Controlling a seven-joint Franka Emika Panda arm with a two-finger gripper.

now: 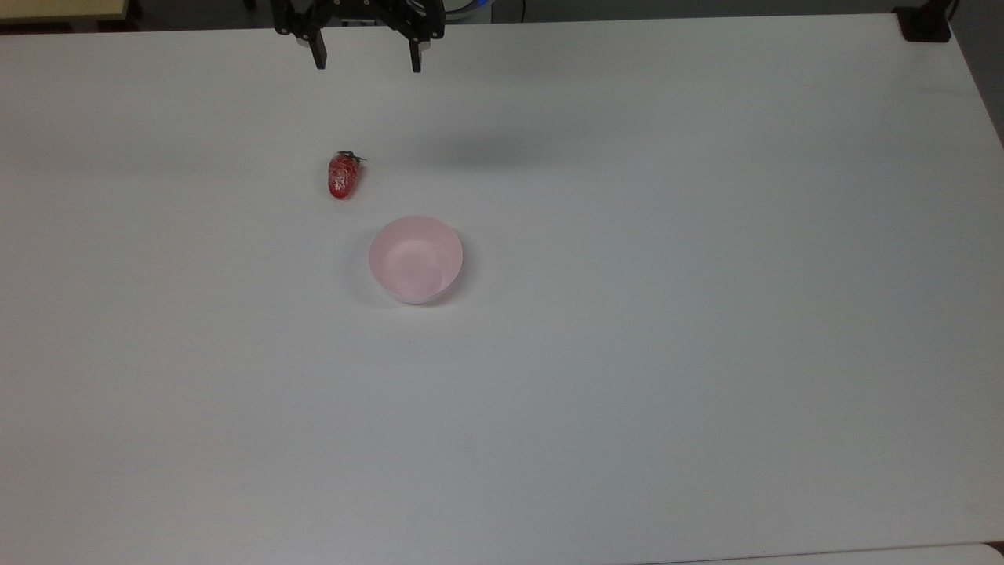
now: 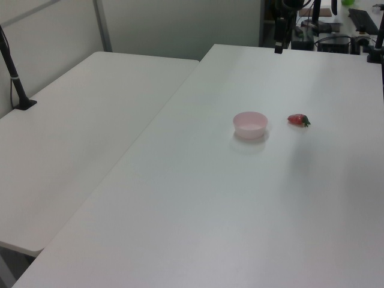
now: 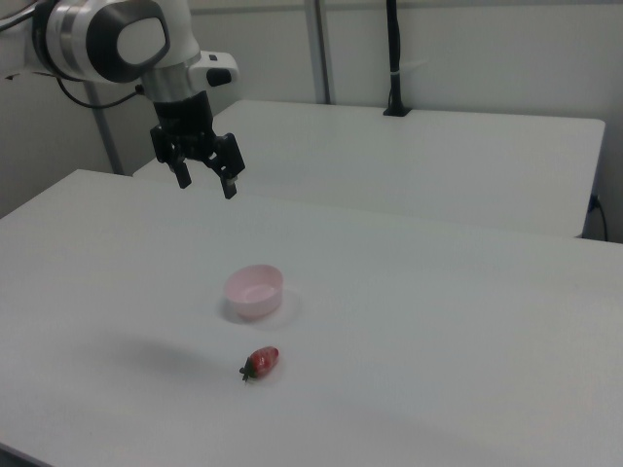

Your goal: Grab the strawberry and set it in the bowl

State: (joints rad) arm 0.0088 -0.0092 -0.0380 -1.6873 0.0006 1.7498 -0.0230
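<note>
The red strawberry [image 1: 343,175] lies on its side on the white table [image 1: 627,314], its green cap toward the top view's upper edge; it also appears as strawberry [image 2: 297,120] and strawberry [image 3: 262,362]. The pale pink bowl [image 1: 416,260] stands upright and holds nothing, a short way to the lower right of the strawberry in the top view; bowl [image 2: 250,125], bowl [image 3: 254,291]. My gripper [image 1: 366,63] hangs open high above the table's far edge, well apart from both; gripper [image 3: 205,184] has nothing between its fingers. One dark finger [image 2: 278,47] appears in the left view.
A second white table [image 3: 419,156] stands beside this one, with a black post clamped to it [image 3: 394,58]. A black clamp [image 1: 925,23] sits at the top view's upper right corner. Desks with equipment lie beyond the far edge [image 2: 336,36].
</note>
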